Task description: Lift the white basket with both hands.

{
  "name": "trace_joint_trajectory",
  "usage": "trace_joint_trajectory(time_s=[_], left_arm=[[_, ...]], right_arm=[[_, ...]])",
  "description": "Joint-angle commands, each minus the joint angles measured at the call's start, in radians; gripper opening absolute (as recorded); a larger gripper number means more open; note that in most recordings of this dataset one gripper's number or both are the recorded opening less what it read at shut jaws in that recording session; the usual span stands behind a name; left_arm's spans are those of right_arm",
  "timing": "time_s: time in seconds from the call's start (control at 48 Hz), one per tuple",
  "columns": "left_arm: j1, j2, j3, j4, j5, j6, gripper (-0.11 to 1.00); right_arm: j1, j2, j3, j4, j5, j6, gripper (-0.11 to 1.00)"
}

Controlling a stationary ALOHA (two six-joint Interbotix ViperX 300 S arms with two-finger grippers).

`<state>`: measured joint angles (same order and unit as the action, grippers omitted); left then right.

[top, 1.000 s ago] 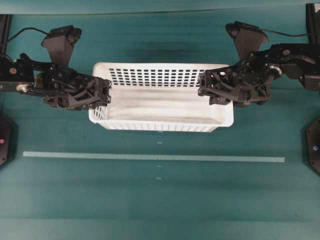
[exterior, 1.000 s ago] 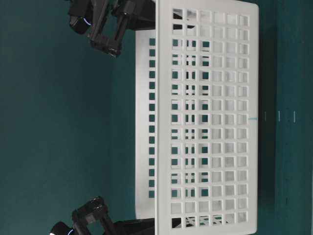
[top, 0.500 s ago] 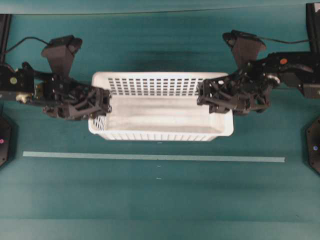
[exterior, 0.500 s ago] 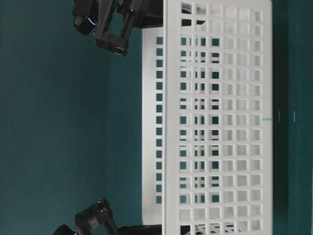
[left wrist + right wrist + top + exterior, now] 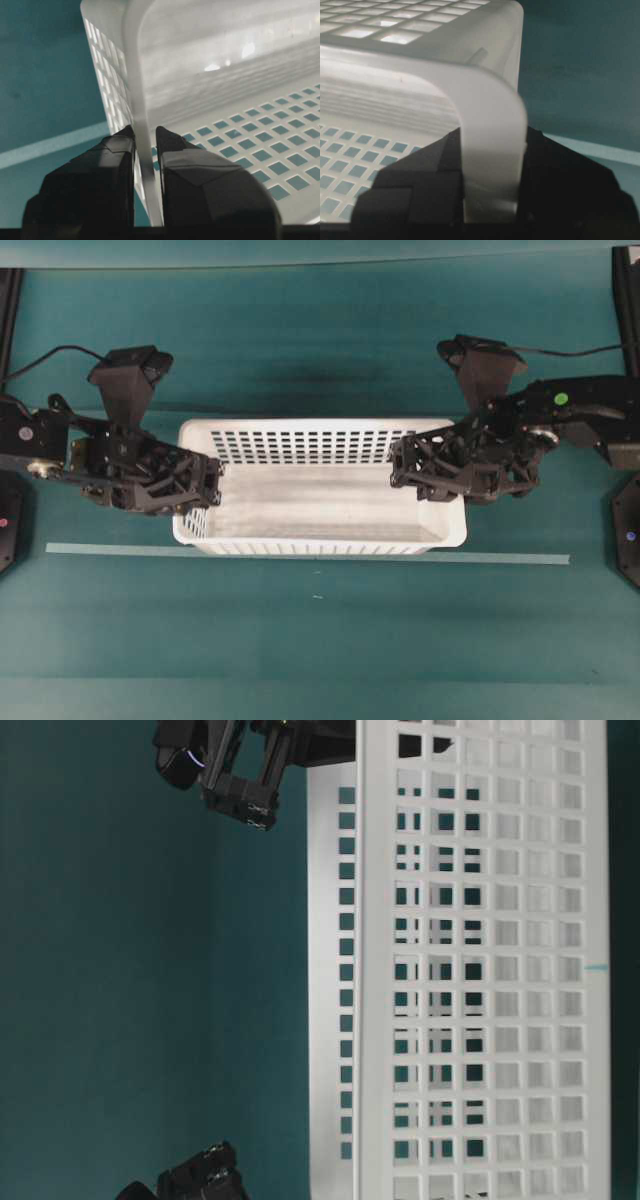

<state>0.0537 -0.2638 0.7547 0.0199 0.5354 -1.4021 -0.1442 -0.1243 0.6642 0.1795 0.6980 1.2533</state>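
The white basket (image 5: 320, 490) rests on the green table, held level at both short ends. My left gripper (image 5: 205, 485) is shut on the basket's left wall (image 5: 142, 150), one finger outside and one inside. My right gripper (image 5: 405, 462) is shut on the right rim (image 5: 492, 165), which fills the gap between its black fingers (image 5: 420, 185). In the table-level view, which is turned on its side, the basket's perforated long wall (image 5: 480, 970) fills most of the frame. A black gripper (image 5: 240, 780) shows at the top of that view and part of another (image 5: 195, 1182) at the bottom.
A pale tape line (image 5: 110, 549) crosses the green table just in front of the basket. Black arm bases (image 5: 628, 535) stand at both side edges of the overhead view. The basket is empty.
Both grippers have kept their hold while the basket slid: it sits nearer the tape line in the overhead view and has shifted across the table-level view.
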Motion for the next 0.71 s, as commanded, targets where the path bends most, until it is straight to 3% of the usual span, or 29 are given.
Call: trace_joint_trajectory(time_s=[0.0,0.292,0.688], left_arm=[[-0.018,-0.008,-0.008,0.003,-0.005,0.002,0.05],[-0.078,-0.005,-0.005,0.003,-0.005,-0.041,0.05],[-0.109,0.020,-0.017,0.003,-0.005,-0.046,0.05]], right_arm=[[0.032,0.002,-0.005,-0.006,0.000,0.006,0.16],[0.087,0.005,0.005,-0.026,0.000,0.064,0.16],[0.146,0.012,0.009,-0.028,-0.002,0.114,0.16]])
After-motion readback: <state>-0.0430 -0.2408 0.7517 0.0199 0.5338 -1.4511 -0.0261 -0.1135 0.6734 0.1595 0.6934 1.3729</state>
